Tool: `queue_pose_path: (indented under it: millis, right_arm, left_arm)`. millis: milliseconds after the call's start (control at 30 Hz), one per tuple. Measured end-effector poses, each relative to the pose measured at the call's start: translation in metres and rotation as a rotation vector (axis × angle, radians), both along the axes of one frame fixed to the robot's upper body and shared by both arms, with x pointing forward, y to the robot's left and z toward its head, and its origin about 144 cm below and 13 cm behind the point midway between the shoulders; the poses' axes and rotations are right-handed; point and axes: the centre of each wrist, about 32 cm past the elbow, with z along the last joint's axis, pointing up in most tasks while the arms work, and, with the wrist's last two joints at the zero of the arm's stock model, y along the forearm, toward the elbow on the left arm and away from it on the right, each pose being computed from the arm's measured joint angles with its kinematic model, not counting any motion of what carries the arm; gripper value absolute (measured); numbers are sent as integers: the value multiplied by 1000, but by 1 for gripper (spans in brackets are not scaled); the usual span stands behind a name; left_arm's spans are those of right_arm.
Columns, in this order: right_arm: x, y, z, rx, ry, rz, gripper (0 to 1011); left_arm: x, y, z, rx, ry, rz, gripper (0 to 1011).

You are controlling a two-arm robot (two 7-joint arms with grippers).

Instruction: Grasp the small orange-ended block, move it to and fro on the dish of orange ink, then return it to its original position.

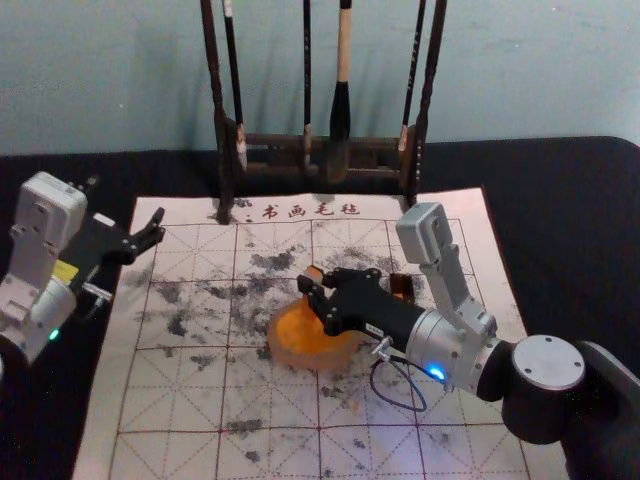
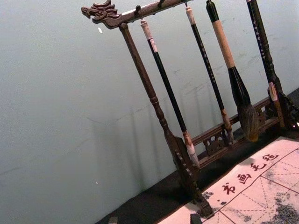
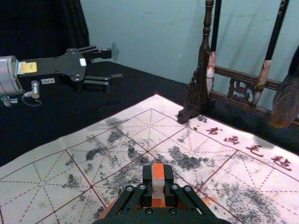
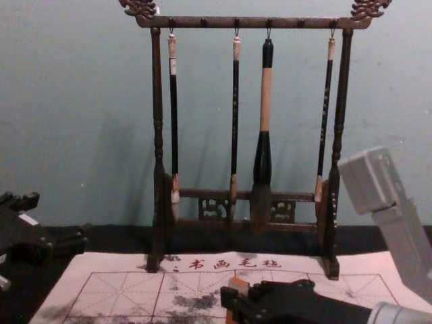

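My right gripper [image 1: 314, 292] is over the dish of orange ink [image 1: 296, 350], shut on the small block [image 1: 315, 271]. In the right wrist view the block [image 3: 158, 171], with an orange end on top and a white middle, stands upright between the fingertips of the right gripper [image 3: 158, 181]. The chest view has the block [image 4: 238, 284] at the tips of the right gripper [image 4: 233, 301]. Part of the dish is hidden beneath the gripper. My left gripper [image 1: 153, 232] is parked open and empty at the left, beyond the mat's edge; its tips [image 2: 154, 220] stand apart in the left wrist view.
A wooden rack [image 1: 270, 142] with hanging brushes stands behind the gridded, ink-spotted mat [image 1: 170, 400]. A small dark brown object [image 1: 402, 287] sits just right of the right gripper. The black table [image 1: 560, 230] extends around the mat.
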Motion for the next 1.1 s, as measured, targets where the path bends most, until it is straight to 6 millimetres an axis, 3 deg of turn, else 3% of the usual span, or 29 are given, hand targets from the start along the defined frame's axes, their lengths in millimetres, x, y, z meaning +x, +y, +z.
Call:
queue_pose_path:
  millis: [467, 1100]
  right_arm:
    - [-4, -4, 9, 33, -8, -6, 135]
    - [-21, -19, 58, 79, -102, -50, 135]
  left_arm:
    - [0, 0, 0, 0, 0, 0, 1001]
    - [0, 0, 0, 0, 0, 0, 1001]
